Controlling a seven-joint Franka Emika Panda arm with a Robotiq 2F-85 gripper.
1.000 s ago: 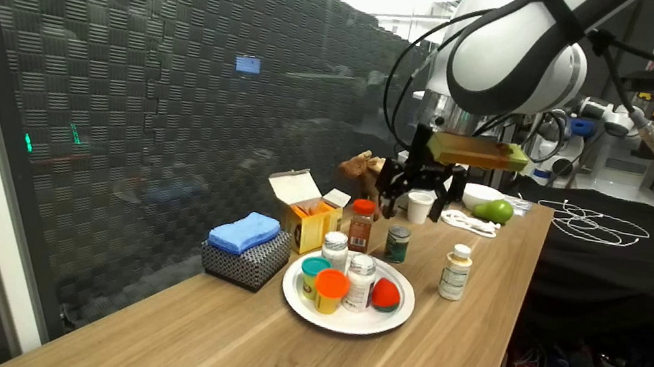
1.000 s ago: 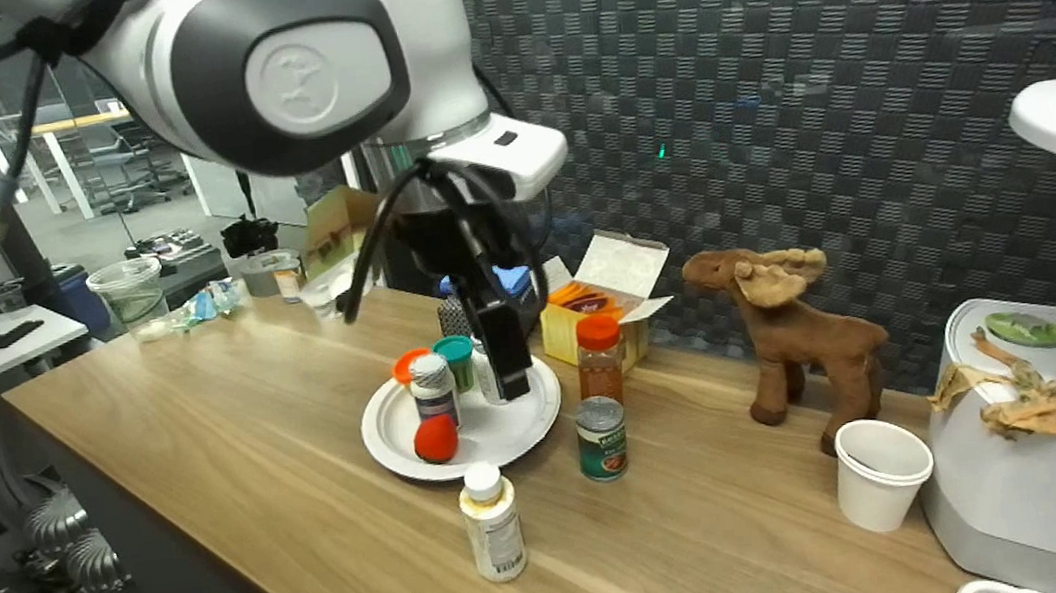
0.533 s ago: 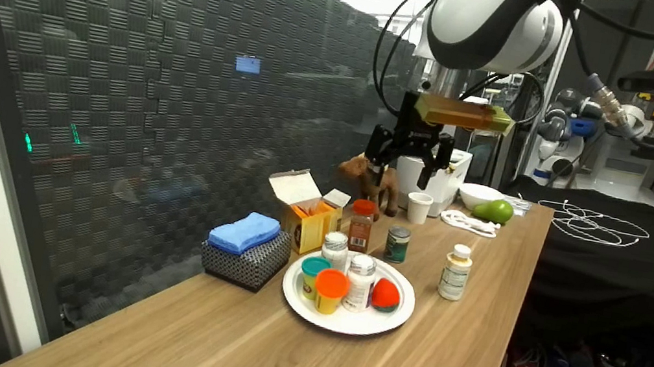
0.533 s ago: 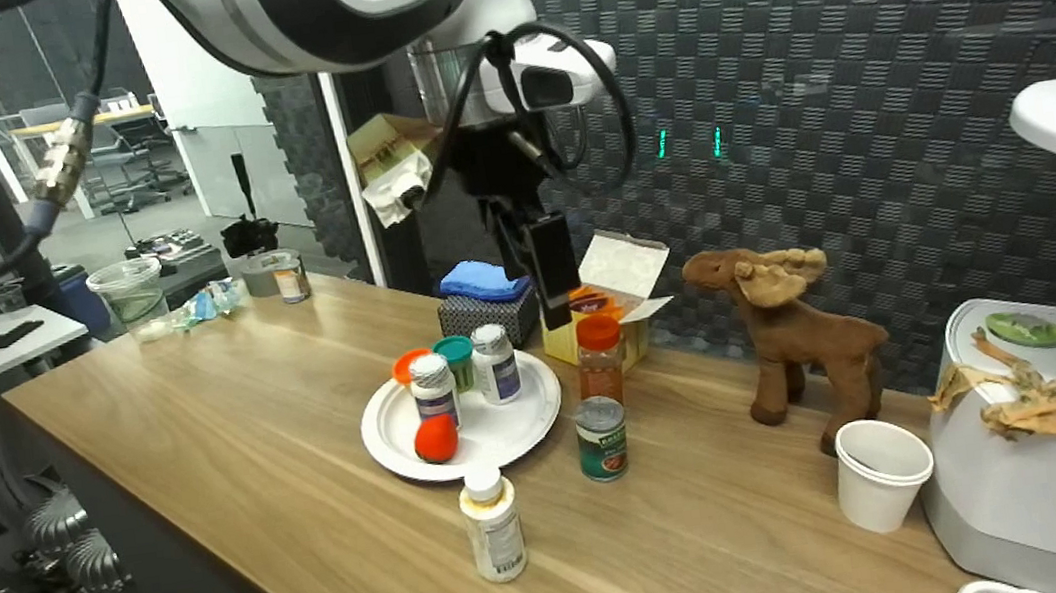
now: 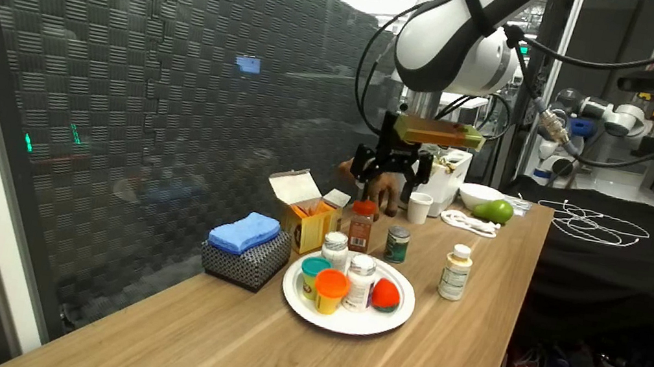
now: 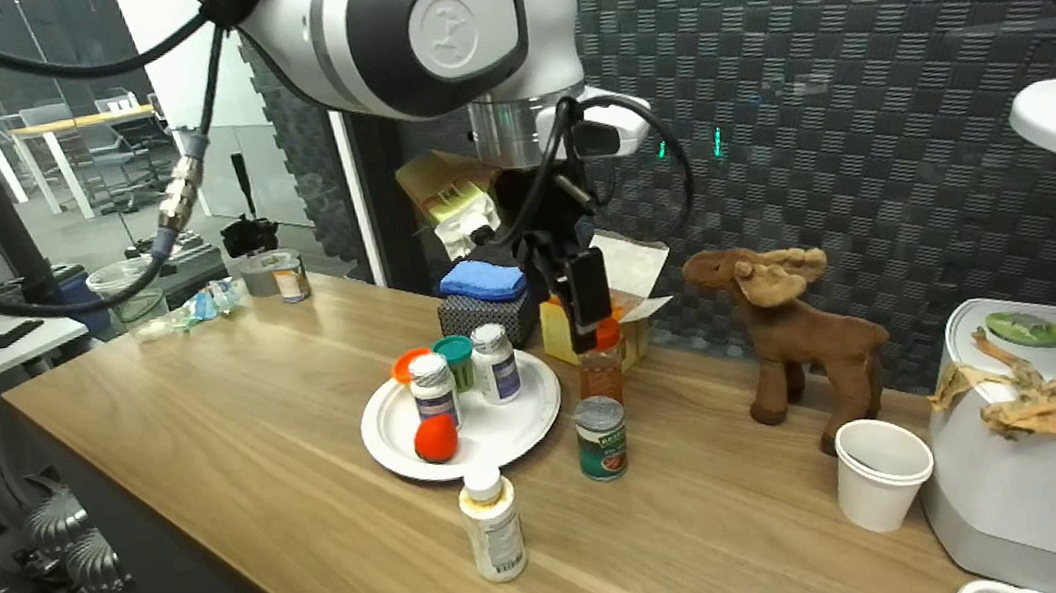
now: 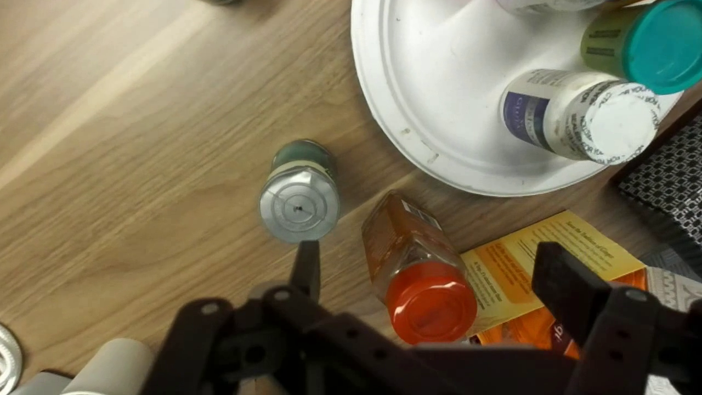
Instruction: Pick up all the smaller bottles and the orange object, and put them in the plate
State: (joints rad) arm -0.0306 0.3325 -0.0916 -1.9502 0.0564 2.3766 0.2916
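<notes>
A broad stretch of wood is opening along the near part of the table (image 5: 273, 359) in an exterior view, and the plate (image 5: 347, 324) is sitting well inside the long edge. Two white bottles (image 5: 359, 288), a teal-lidded tub (image 5: 314, 271), an orange-lidded tub (image 5: 331, 286) and a red-orange object (image 5: 386, 295) are crowding together on it; a white-capped bottle (image 5: 455, 276) is standing off the plate, closer to that edge. Past the rim, room is looking tighter: a green can (image 7: 299, 200) and a red-capped brown bottle (image 7: 415, 266) are standing near each other, wood showing between them, with a yellow box (image 5: 312, 228) flanking the bottle. The arm (image 6: 461, 33) is slanting in from the top of both exterior views, its wrist pointing down. The gripper (image 7: 428, 255) is hovering at the red-capped brown bottle, its fingers standing wide apart and holding nothing; in the wrist view the cap is showing between them, gaps on either side.
</notes>
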